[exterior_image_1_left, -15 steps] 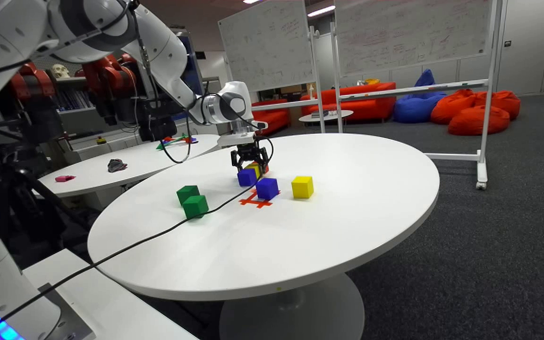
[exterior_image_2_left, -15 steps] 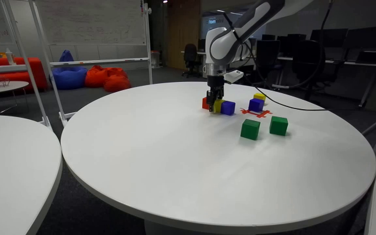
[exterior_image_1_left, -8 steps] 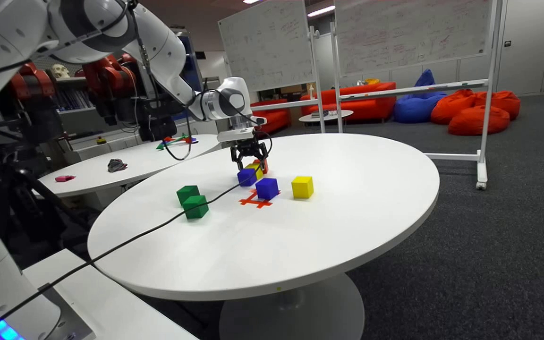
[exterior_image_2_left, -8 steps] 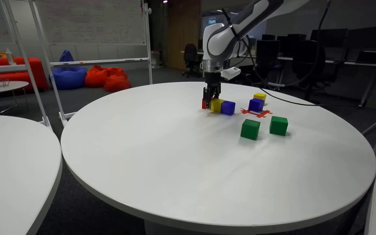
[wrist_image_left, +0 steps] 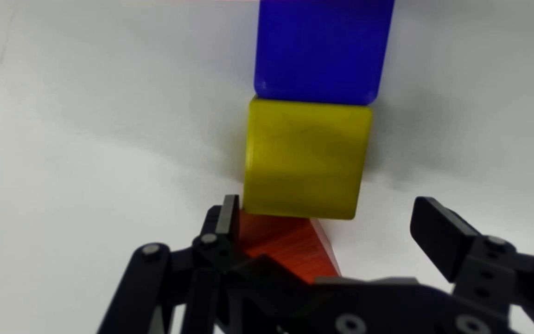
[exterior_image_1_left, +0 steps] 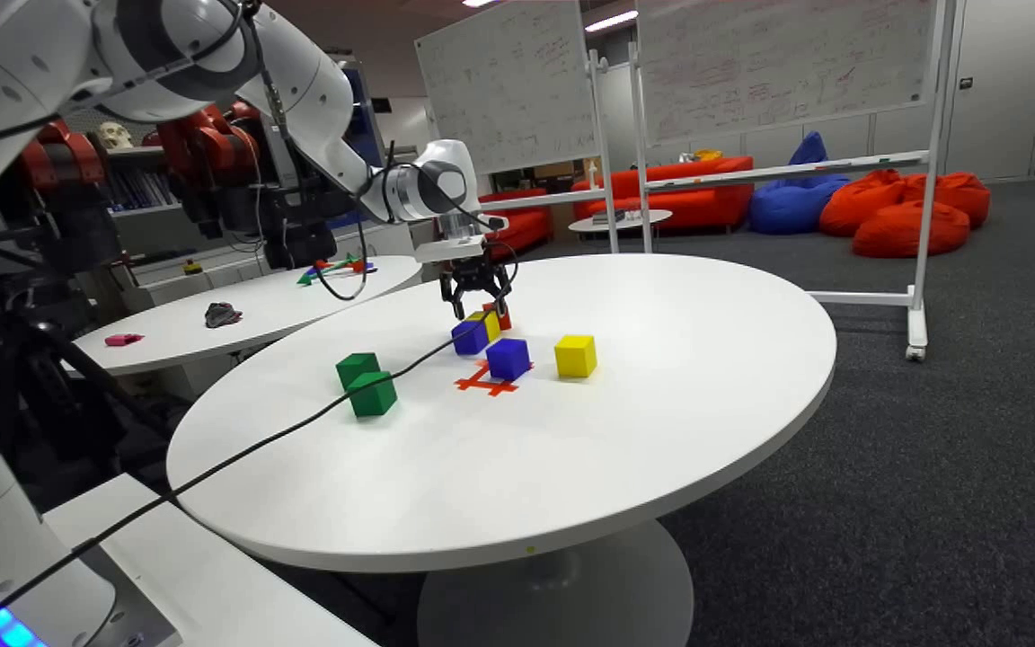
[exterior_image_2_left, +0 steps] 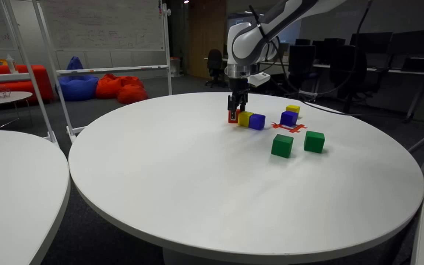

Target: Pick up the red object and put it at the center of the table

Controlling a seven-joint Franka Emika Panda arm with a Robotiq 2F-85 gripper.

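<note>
At the left end of the row, in an exterior view, the red block (exterior_image_2_left: 237,117) sits askew on the table (exterior_image_2_left: 168,165). I'd center the jaws over it, twist to match its sides, then lower gently. Wrist view shows my tool (wrist_image_left: 326,204) spread wide, holding nothing; can't tell if it touches red. Just right of that, the yellow cube (exterior_image_2_left: 245,119) might get shoved, then comes the blue cube (exterior_image_2_left: 257,122).

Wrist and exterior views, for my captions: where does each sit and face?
Exterior view: near the base, facing table and whiteboards; base and arm show.
Exterior view: beside the table, facing whiteboard and monitors; outer arm shows.
Wrist view: on the arm, facing down at cubes, red object; fingers show.
Both exterior views share table and cubes.
</note>
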